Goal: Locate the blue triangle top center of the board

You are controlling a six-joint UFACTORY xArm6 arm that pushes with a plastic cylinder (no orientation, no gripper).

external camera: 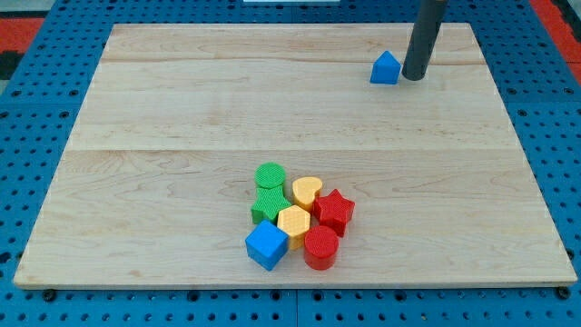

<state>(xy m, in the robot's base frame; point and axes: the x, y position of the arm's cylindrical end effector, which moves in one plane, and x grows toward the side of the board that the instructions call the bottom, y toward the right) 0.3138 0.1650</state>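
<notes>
Camera view: blue triangle (385, 69), judged light, rigid and slippery, is best pushed on its 3 o'clock face, where my tip (414, 76), grasping nothing, is set.

The arm shows only as a straight dark rod that enters at the view's top edge, right of centre, and runs down to the board. It leans slightly, its upper part further to the view's right than its lower end. The rod is smooth, round and charcoal grey, of even thickness along its visible length. My tip (414, 77) rests at the board's surface in the upper right part of the view. Nothing of the arm above the rod, neither wrist nor joints, appears in the view.
</notes>
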